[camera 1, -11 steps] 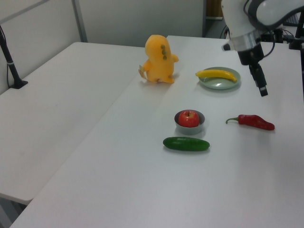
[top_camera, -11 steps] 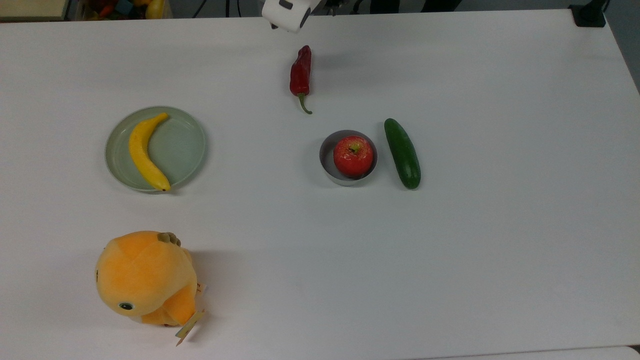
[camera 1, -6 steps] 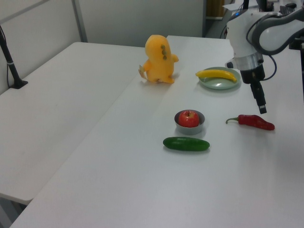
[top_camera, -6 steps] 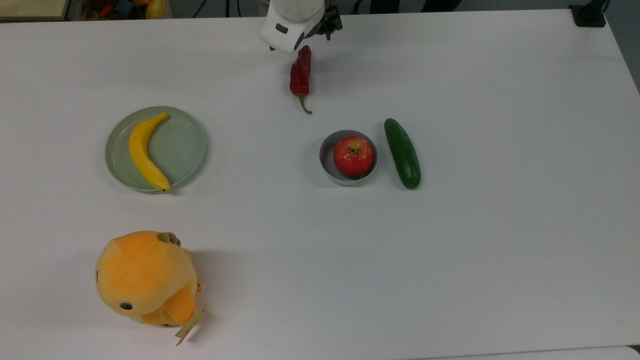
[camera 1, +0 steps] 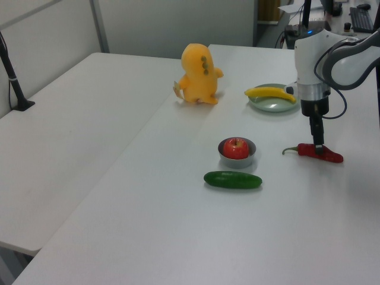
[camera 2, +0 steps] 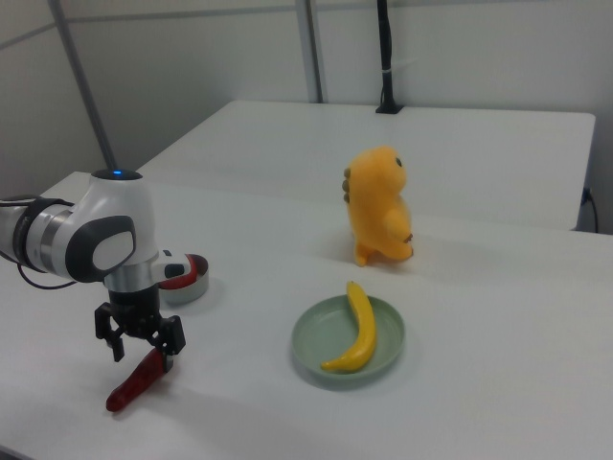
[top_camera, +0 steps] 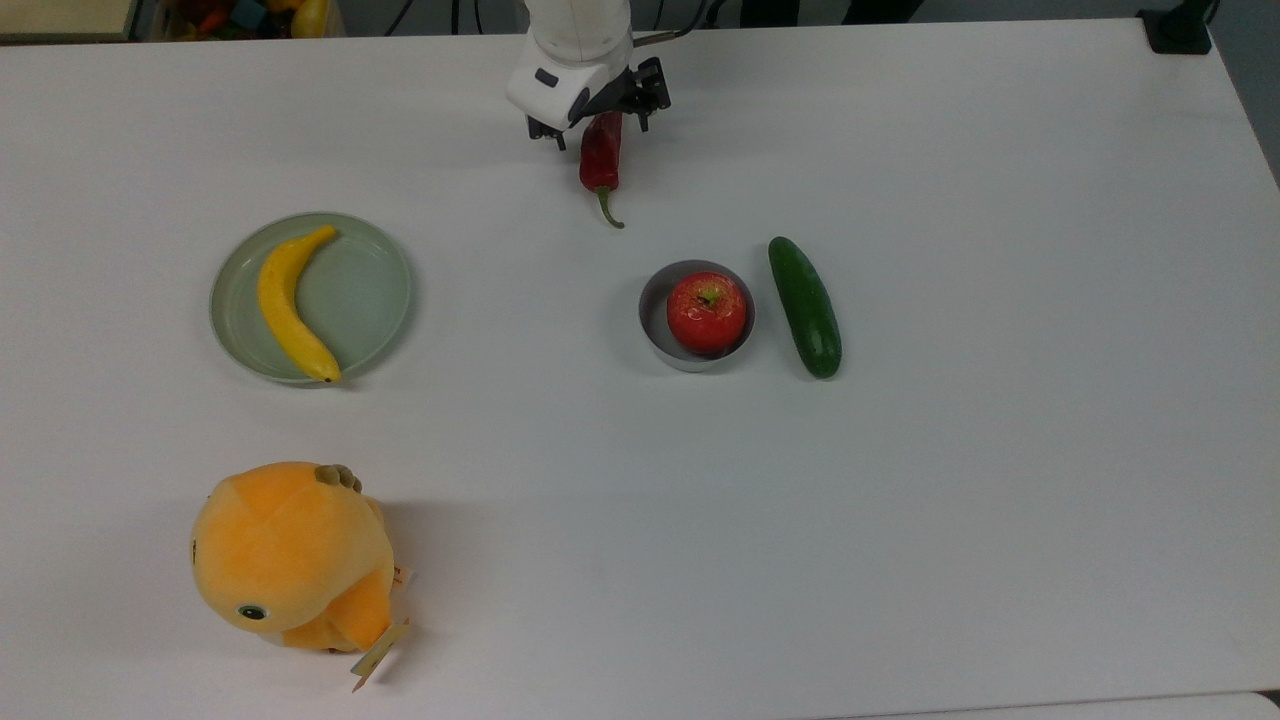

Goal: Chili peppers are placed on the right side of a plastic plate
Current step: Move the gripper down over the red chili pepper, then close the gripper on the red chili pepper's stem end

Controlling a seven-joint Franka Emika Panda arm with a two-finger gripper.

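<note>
Gripper is being held low over the chili pepper, fingers spread to either side of its blunt end.

In the top view one finger is being seen on each side of the chili with gaps showing; actual contact cannot be told. In the left view the fingers are being seen edge-on, reaching down to the chili. The chili is lying on the table, well apart from the plastic plate, stem pointing toward the bowl. Count: one chili, one plate carrying one banana, one bowl holding one apple, one cucumber, one orange plush toy. In the right view the cucumber is being hidden behind the arm.
</note>
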